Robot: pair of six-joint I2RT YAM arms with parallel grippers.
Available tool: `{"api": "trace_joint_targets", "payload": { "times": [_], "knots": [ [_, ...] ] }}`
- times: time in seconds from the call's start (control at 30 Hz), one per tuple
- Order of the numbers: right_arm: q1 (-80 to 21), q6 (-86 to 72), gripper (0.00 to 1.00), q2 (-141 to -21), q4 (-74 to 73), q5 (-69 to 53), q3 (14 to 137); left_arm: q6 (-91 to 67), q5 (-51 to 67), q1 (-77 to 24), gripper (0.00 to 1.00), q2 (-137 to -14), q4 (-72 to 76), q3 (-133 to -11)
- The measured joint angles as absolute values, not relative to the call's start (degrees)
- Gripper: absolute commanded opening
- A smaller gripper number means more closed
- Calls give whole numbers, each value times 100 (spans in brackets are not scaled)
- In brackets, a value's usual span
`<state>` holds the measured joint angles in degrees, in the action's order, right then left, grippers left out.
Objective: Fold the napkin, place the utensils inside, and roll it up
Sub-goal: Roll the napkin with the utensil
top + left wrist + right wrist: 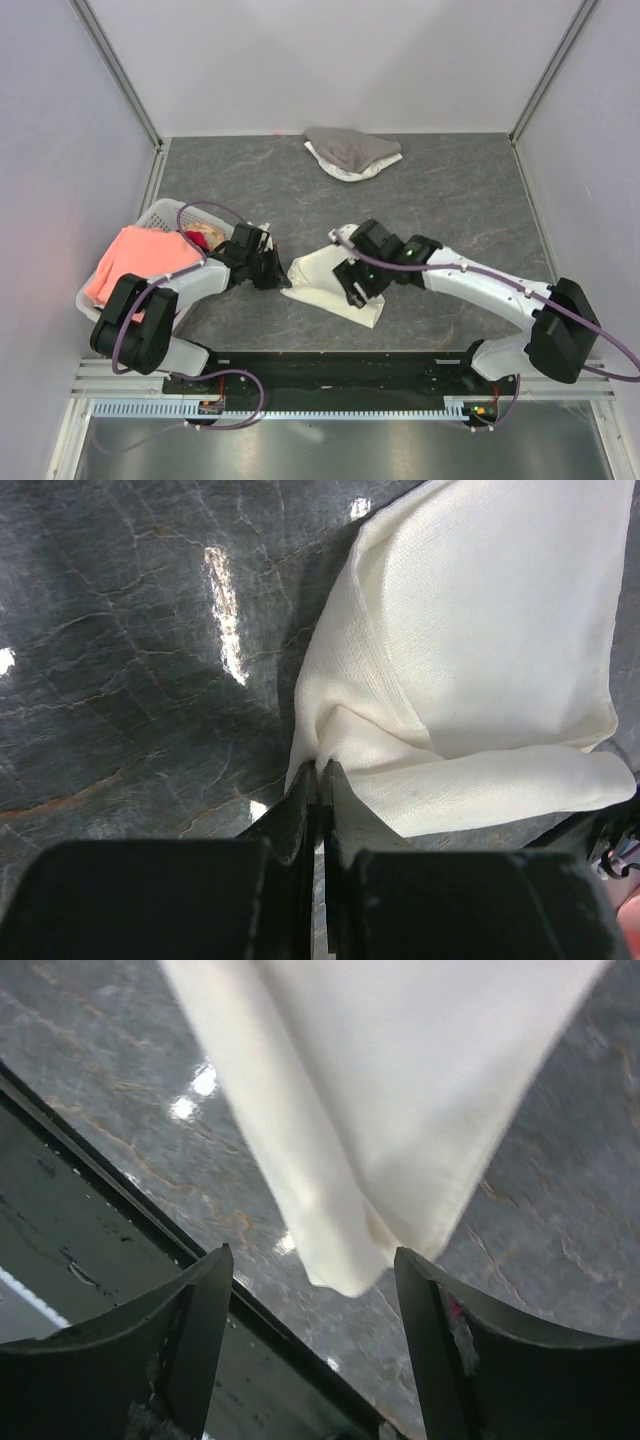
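The cream-white napkin (318, 272) lies folded on the dark stone table, between the two arms. My left gripper (283, 272) is shut on its left corner; in the left wrist view the jaws (322, 768) pinch a bunched fold of the napkin (480, 650). My right gripper (362, 297) hovers over the napkin's near right end. In the right wrist view it (312, 1256) stands open, and the napkin's (380, 1090) tip lies on the table below the two fingers without touching them. The utensils are out of view.
A white basket (152, 213) at the left holds a salmon-pink cloth (130, 262). A grey-and-white cloth heap (350, 152) lies at the back. The black base rail (100, 1190) runs along the table's near edge, close under the right gripper.
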<state>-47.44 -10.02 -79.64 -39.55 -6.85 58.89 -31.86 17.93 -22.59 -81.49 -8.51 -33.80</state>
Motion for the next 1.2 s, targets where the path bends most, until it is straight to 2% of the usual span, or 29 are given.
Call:
{"api": "trace_joint_targets", "payload": {
  "times": [0.2, 0.37, 0.57, 0.93, 1.17, 1.2],
  "knots": [
    [-6438, -718, 76, -8145, -3269, 875, 5892, -3186, 1811, -2259, 2, -8191, -864, -3413],
    [-6960, -364, 75, -8646, -2471, 1719, 5817, -3186, 1824, -2257, 2, -8228, -878, -3446],
    [-7052, 45, 73, -9360, -1850, 1894, 5776, -3186, 1848, -2259, 2, -8291, -897, -3507],
    [-6910, 331, 67, -9802, -1485, 1828, 5754, -3183, 1852, -2257, 2, -8337, -980, -3573],
    [-6530, 325, 56, -9992, -1350, 1400, 5697, -3124, 1868, -2259, 2, -8337, -974, -3575],
    [-6488, 327, 49, -9996, -1341, 1308, 5697, -3111, 1874, -2257, 2, -8337, -967, -3575]
  ]
}}
